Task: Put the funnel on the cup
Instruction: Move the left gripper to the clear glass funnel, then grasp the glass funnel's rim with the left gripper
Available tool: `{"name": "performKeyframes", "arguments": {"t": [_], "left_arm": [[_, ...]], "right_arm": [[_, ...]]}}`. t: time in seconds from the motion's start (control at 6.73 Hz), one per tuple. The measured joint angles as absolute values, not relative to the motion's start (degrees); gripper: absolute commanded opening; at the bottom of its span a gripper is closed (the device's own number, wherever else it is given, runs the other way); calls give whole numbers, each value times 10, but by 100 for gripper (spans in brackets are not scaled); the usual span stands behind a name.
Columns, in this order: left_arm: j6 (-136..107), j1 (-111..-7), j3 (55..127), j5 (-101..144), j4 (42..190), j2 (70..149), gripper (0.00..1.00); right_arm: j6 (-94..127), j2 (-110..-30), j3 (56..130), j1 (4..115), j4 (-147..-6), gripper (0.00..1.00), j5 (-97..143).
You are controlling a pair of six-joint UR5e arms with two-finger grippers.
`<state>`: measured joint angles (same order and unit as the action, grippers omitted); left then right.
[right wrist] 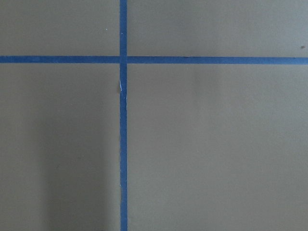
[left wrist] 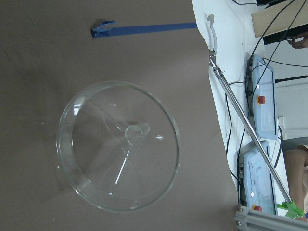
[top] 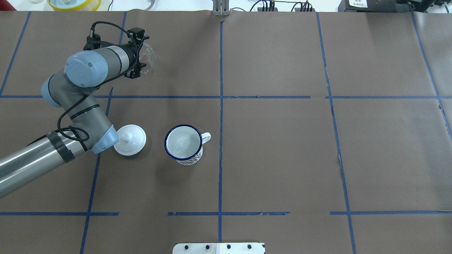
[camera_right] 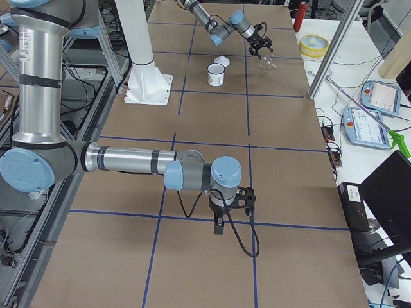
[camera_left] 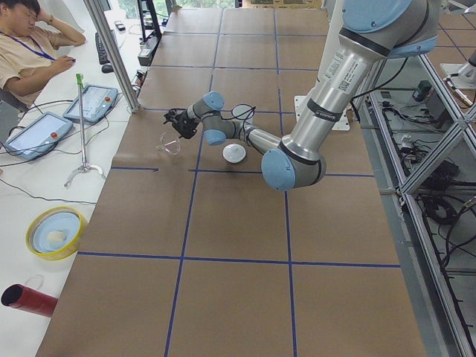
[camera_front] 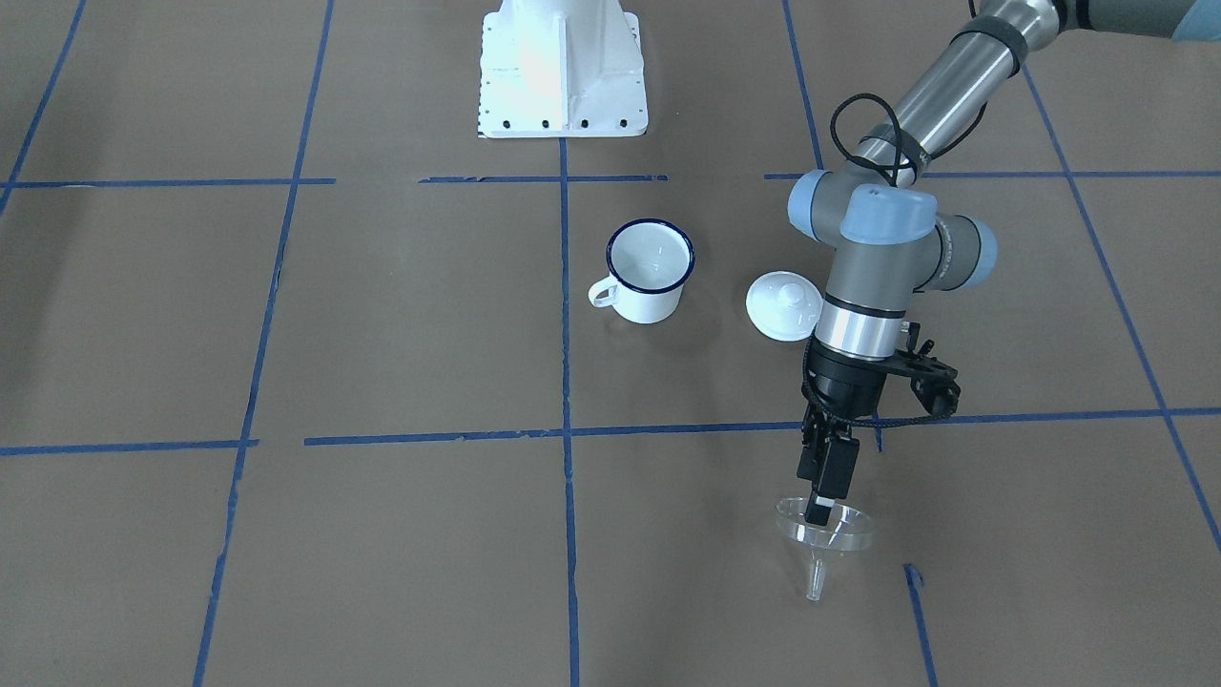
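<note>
The clear funnel [camera_front: 844, 536] lies on its side on the brown paper near the table's far edge. My left gripper [camera_front: 818, 515] is open above it. The left wrist view looks into the funnel [left wrist: 118, 144]; no fingers show there. The white mug with a dark blue rim [camera_front: 649, 272] stands upright and empty near the table's middle [top: 183, 144], well apart from the funnel [top: 150, 60]. My right gripper [camera_right: 218, 224] shows only in the exterior right view, low over the table; I cannot tell whether it is open or shut.
A white round knobbed lid [camera_front: 784, 305] lies between the mug and my left arm, partly under the arm's wrist in the overhead view [top: 130, 140]. The white robot base [camera_front: 561, 67] stands behind the mug. Blue tape lines cross the brown paper. Operator tablets lie beyond the far edge [left wrist: 262, 98].
</note>
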<state>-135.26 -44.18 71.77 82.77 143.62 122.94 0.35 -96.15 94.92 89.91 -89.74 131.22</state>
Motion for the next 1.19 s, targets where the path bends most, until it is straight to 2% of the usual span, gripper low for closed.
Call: {"name": "performKeyframes", "arguments": {"t": [0.15, 0.59, 0.89, 1.04, 1.19], "left_arm": [[-1353, -450, 705, 825, 1445, 1230, 78], [-1354, -459, 682, 824, 1463, 1242, 78], [-1354, -460, 662, 824, 1481, 1255, 66], [-1354, -460, 659, 824, 1483, 1257, 52], [-1354, -459, 656, 824, 1484, 1258, 6]], "right_arm": [[4, -962, 949, 899, -897, 100, 1312], [4, -962, 949, 899, -897, 100, 1312], [4, -962, 949, 899, -897, 100, 1312], [4, -962, 949, 899, -897, 100, 1312], [4, -962, 949, 899, -897, 100, 1312]]}}
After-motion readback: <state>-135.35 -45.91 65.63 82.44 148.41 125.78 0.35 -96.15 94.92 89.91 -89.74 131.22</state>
